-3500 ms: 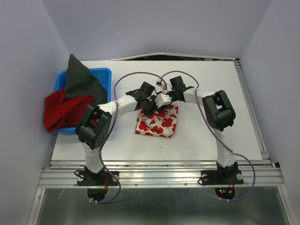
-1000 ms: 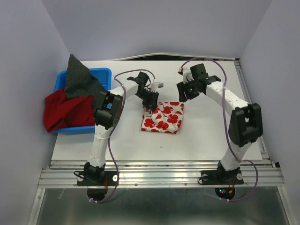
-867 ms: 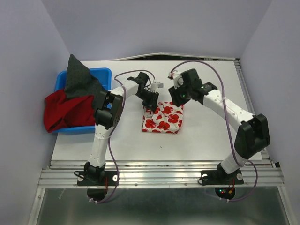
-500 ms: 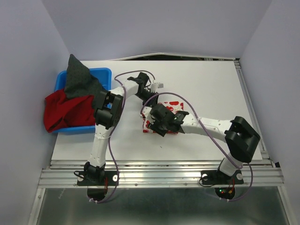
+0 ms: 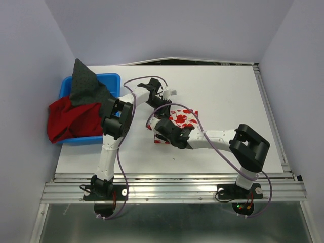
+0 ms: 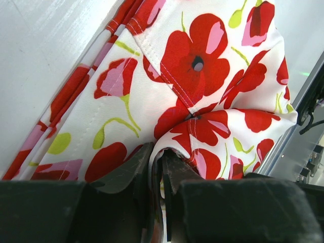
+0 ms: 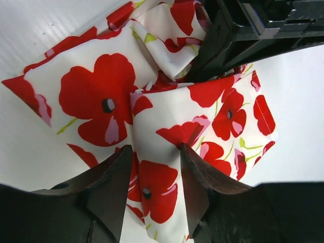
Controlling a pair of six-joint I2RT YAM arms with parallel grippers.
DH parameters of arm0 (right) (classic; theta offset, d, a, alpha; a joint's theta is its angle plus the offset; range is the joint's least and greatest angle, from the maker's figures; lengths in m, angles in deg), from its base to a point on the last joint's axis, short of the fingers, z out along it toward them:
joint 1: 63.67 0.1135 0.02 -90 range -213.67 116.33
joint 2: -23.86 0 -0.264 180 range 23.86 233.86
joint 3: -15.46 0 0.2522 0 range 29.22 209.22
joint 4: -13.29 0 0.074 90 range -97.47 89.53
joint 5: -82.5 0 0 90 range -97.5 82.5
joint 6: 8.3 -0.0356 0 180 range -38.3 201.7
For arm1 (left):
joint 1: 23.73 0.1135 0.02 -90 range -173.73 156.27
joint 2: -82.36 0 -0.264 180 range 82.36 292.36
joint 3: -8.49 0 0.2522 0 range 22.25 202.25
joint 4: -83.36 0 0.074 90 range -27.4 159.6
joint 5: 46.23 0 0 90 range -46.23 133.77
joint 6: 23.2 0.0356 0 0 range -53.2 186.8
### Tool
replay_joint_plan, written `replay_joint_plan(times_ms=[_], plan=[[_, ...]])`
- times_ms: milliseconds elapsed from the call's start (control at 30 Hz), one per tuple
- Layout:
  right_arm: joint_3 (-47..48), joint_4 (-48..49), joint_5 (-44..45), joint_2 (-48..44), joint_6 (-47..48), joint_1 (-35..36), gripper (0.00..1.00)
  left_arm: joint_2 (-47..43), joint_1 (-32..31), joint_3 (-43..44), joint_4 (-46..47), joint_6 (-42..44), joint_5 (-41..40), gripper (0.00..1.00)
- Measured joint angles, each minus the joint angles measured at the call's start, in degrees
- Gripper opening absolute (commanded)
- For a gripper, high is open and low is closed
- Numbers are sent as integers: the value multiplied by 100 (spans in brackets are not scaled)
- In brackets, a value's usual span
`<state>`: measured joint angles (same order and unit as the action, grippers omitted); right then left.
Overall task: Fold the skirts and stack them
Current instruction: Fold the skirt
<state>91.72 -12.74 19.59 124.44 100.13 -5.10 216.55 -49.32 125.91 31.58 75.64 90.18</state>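
handling: floral skirt [image 5: 185, 117] is looking light, thin and limp. It is likely sagging and unfolding if lifted from one point, and probably sliding easily on the smooth desk [image 5: 228, 101].
fragility: none likely. The risk is layers slipping out of the fold.
where to hold: pinching through all layers at a folded edge or corner, with both arms sharing the load, is looking best. The stitched hem is probably giving a firmer bite.
left jaws: nearly closed, pinching a raised pleat of the floral skirt at its far-left side.
right jaws: standing apart, straddling a folded flap at the near-left part, not pinching it.
location: floral skirt is lying mid-desk under both wrists, partly folded into a rough rectangle.
look: white ground with big red poppies, pink highlights and green stems. Stitched seams are showing, and the top layers are bunching where the jaws are meeting.
others: red skirt [image 5: 68, 119] is hanging over the near-left rim of the bin [image 5: 114, 81]. Grey skirt [image 5: 86, 86] is peaking up out of it. Both are unfolded and well apart from the floral one.
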Motion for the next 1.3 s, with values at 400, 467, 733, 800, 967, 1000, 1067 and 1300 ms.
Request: replay_joint_plan(times_ms=[400,467,733,800,967,1000,1067,1300], plan=[[-234,374,546,-7,151,-96,1,0,-11,0,-39,15,-13,26],[-234,374,417,-214,22,-234,1,0,-13,2,-39,28,-13,25],[-223,330,-1327,-852,-870,-2135,1,37,-20,70,-114,59,-22,25],[-223,319,-1974,-804,-1143,-2647,1,44,-24,81,-129,70,-20,25],[-210,385,-3523,-345,-1867,-3624,1,76,-24,138,-186,114,-15,25],[-208,422,-3803,-212,-2000,-3762,1,76,-22,138,-188,131,-15,25],[-208,516,-4406,192,-2326,-4177,1,76,-17,138,-186,151,-15,25],[105,693,-5600,940,-2964,-4618,1,-136,-20,-101,-61,476,-11,43]])
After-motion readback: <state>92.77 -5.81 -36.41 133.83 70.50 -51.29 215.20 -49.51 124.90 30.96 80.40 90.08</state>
